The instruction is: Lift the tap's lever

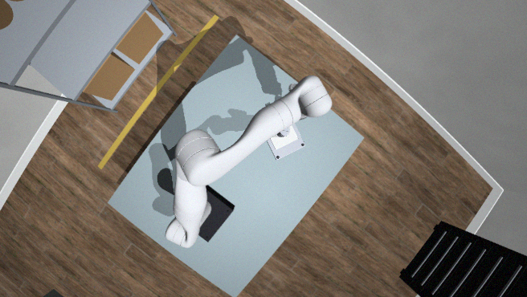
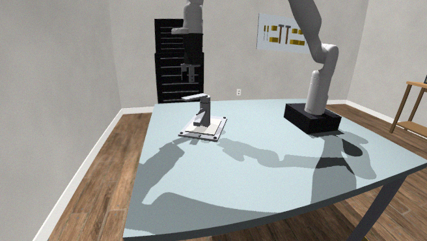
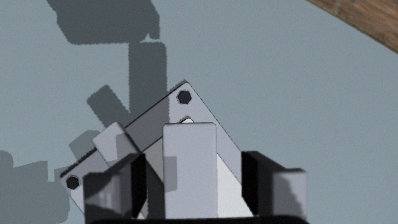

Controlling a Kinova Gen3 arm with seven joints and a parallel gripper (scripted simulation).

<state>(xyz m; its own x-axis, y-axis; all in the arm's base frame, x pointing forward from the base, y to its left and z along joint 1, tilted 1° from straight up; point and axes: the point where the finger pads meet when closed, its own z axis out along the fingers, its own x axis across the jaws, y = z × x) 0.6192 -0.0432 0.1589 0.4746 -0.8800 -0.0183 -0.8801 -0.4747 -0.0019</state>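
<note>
The grey tap stands on a square base plate on the pale table, and the plate also shows in the top view. Its flat lever lies about level and points left. My gripper hangs straight above the lever with a clear gap and is open and empty. In the wrist view the lever lies below, between my two spread fingers. In the top view my arm hides the tap and the gripper.
My black base block stands at the table's right. A black rack stands against the back wall behind the tap. A wooden shelf is at the far right. The table edge runs close to the left of the tap.
</note>
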